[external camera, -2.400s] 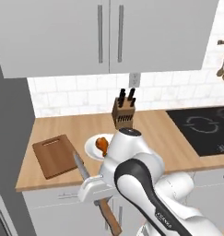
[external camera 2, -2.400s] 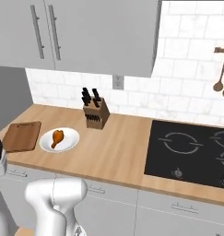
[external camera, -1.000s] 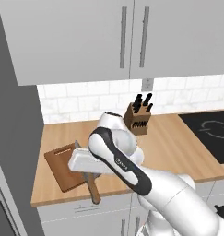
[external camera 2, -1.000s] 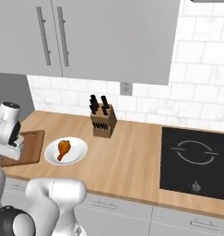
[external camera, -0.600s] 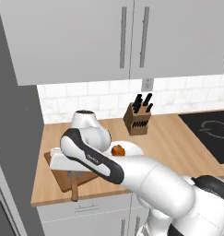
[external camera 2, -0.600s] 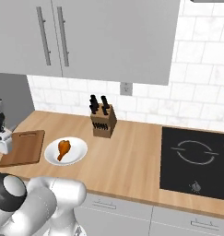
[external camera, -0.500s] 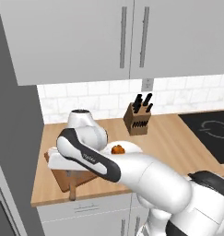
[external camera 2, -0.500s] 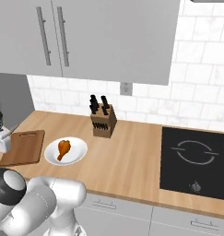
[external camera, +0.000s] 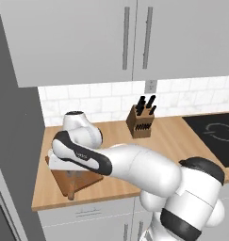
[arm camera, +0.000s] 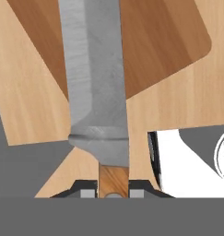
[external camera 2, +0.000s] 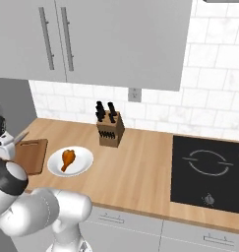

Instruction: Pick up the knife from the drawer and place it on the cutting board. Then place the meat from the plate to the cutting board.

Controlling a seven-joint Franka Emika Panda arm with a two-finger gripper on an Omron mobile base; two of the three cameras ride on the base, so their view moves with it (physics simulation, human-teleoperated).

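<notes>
The gripper is pinching the knife by its wooden handle, blade pointing to 12 o'clock over the cutting board. The meat is lying on the plate, just beside the board.

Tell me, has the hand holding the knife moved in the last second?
Yes. In the left base view the gripper with the knife has swung left, away from the knife block, over the cutting board.

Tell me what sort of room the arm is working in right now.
A rendered home kitchen, by the look of it: a light wooden countertop under grey wall cabinets, a black glass hob, and a wooden block of black-handled knives against white tiles.
</notes>
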